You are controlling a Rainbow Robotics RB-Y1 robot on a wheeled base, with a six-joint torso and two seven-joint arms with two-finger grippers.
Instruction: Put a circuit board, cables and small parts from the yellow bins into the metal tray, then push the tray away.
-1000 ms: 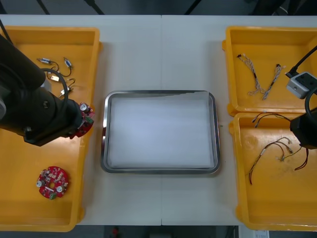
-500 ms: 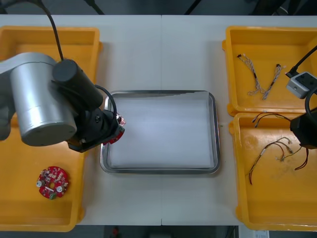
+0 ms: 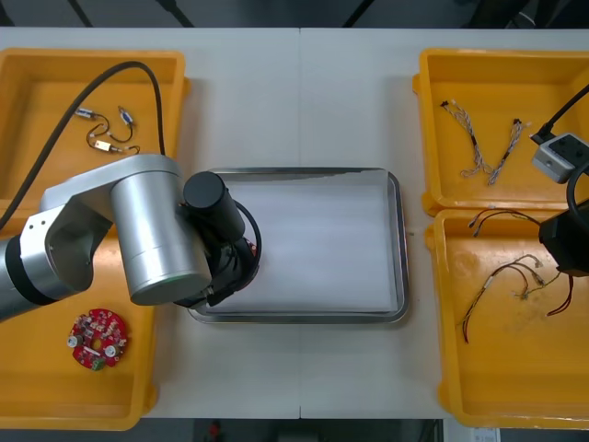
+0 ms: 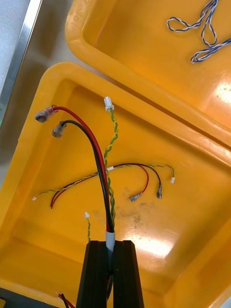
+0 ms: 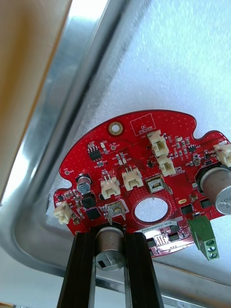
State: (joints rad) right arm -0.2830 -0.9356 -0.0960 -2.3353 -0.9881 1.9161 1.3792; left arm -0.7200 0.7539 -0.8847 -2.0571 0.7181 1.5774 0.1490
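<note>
Since 1 second ago the left arm [image 3: 152,230] has swung out of the near left yellow bin [image 3: 37,387] and across the rim of the metal tray [image 3: 402,239]. It now hangs over the tray's 8 o'clock corner, its wrist hiding its load from above, while the right arm [image 3: 563,241] has not shifted from over the near right yellow bin [image 3: 515,387] at the tray's 3 o'clock. A spare circuit board [image 3: 97,339] lies in the near left bin at 7 o'clock, small metal parts [image 3: 106,133] in the far left bin [image 3: 28,83] at 10 o'clock, and blue and white cables [image 3: 488,152] in the far right bin [image 3: 497,83] at 2 o'clock. From the right wrist, the right gripper [image 4: 110,250] has its fingers closed almost together on a red, black and green-and-yellow cable [image 4: 98,154], whose strands rise clear of the bin floor where other cables [image 4: 139,178] lie. From the left wrist, the left gripper [image 5: 110,238] pinches a silver cylinder standing on the carried circuit board [image 5: 139,156], its fingers apart only by that width. The board is over the tray's white inside, just within the corner; whether it touches the floor I cannot tell. The carry looks finished, so I judge a release is due, and the cable can follow.
</note>
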